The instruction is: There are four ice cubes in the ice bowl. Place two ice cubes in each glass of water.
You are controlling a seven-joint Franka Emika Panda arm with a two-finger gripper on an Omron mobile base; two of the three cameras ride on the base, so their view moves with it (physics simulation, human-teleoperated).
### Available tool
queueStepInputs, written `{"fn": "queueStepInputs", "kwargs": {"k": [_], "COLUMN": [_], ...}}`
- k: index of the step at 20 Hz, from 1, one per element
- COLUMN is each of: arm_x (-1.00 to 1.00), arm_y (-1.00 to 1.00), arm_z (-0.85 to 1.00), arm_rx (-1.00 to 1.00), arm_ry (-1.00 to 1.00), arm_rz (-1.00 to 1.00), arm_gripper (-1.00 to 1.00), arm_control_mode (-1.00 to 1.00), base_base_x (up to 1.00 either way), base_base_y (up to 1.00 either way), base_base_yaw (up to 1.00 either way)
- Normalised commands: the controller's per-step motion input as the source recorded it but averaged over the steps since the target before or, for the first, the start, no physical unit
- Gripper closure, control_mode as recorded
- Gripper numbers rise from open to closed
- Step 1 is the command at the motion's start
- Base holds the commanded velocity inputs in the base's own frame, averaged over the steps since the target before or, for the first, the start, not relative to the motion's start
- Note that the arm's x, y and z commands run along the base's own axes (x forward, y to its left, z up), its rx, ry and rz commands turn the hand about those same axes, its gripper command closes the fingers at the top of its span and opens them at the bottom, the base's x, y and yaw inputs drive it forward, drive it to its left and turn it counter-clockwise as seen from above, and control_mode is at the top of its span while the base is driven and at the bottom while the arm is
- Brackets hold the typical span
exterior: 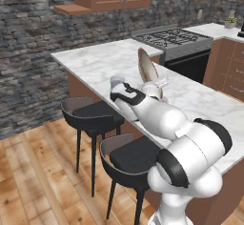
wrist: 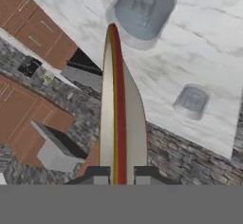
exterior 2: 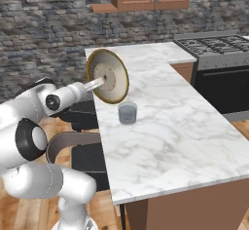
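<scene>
- Between our fingertips, the gripper (wrist: 118,171) is pinching the rim of the ice bowl (wrist: 118,104); the two dark tips sit pressed on either side of the golden-brown edge.
- Just beyond the tips, the bowl stands on edge, lifted off the counter; from the right base view its grey-beige face (exterior 2: 108,76) is turned sideways, not upward.
- Past the far rim of the bowl, one glass of water (wrist: 144,10) sits on the marble counter (wrist: 209,42), with pale shapes inside that may be ice cubes; we cannot count them.
- Off to one side of the bowl, and farther from us, the second glass (wrist: 191,101) stands well apart from the first.
- Inside the tilted bowl we make out no cubes; they are too small to tell.
- We judge the bowl stiff, smooth and fairly light, yet wide, so a rim pinch lets it swing; a firm grip near the edge is the only hold it offers.
- We judge the cubes slick and tiny, likely to slide all at once when the bowl tips.
- The glasses look light and easy to knock over.
</scene>
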Motion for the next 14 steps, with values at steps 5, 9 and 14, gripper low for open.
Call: {"fn": "queueStepInputs", "kwargs": {"k": [5,9,14], "arm_x": [-0.32,-0.37,-0.45], "arm_y": [0.08,0.09,0.09], "arm_z": [0.18,0.08,0.06], "arm_rx": [-0.45,-0.43,-0.35], "arm_ry": [0.11,0.18,0.25], "arm_rz": [0.0,0.0,0.0], "arm_gripper": [1.0,1.0,1.0], "arm_control_mode": [-1.0,-1.0,-1.0], "base_base_x": [0.0,0.0,0.0], "base_base_y": [0.0,0.0,0.0], "base_base_yaw": [0.0,0.0,0.0]}}
